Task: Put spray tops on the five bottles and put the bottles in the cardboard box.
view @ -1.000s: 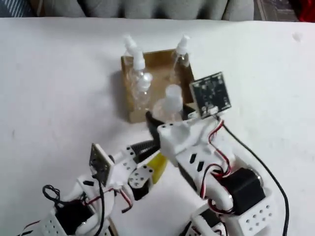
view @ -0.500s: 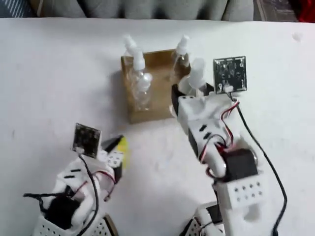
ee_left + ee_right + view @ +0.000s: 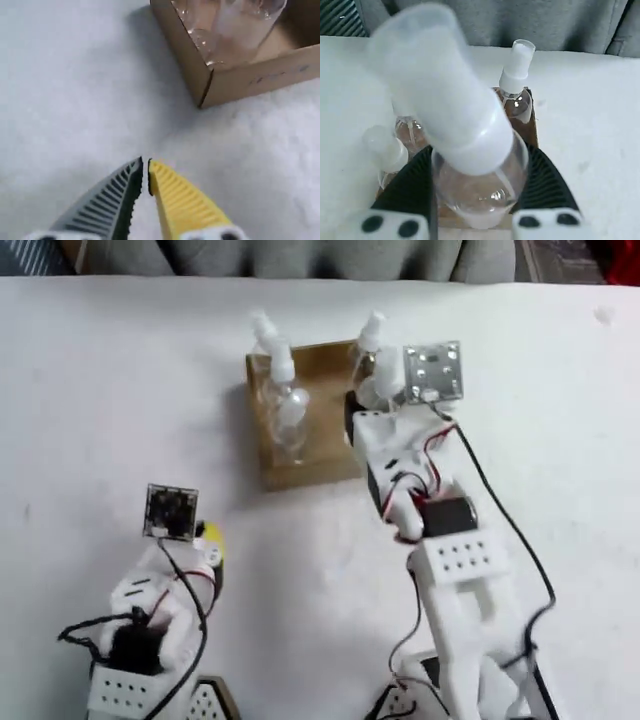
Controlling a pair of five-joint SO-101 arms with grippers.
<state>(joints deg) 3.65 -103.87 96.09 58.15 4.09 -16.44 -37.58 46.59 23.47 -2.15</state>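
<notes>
Here the cardboard box (image 3: pixel 300 475) holds capped bottles (image 3: pixel 285 405) — right end effector (image 3: pixel 480 152) pinching another bottle (image 3: pixel 450 100), left end effector (image 3: pixel 145 170) closed.

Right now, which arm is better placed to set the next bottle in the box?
Right. The right gripper is shut on a spray-topped bottle, held at the rim of the cardboard box. The left gripper is shut on nothing, over the table short of the box.

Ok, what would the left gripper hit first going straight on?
Likely the bare table: the shut left gripper aims just beside the near corner of the cardboard box, though depth is unclear.
</notes>
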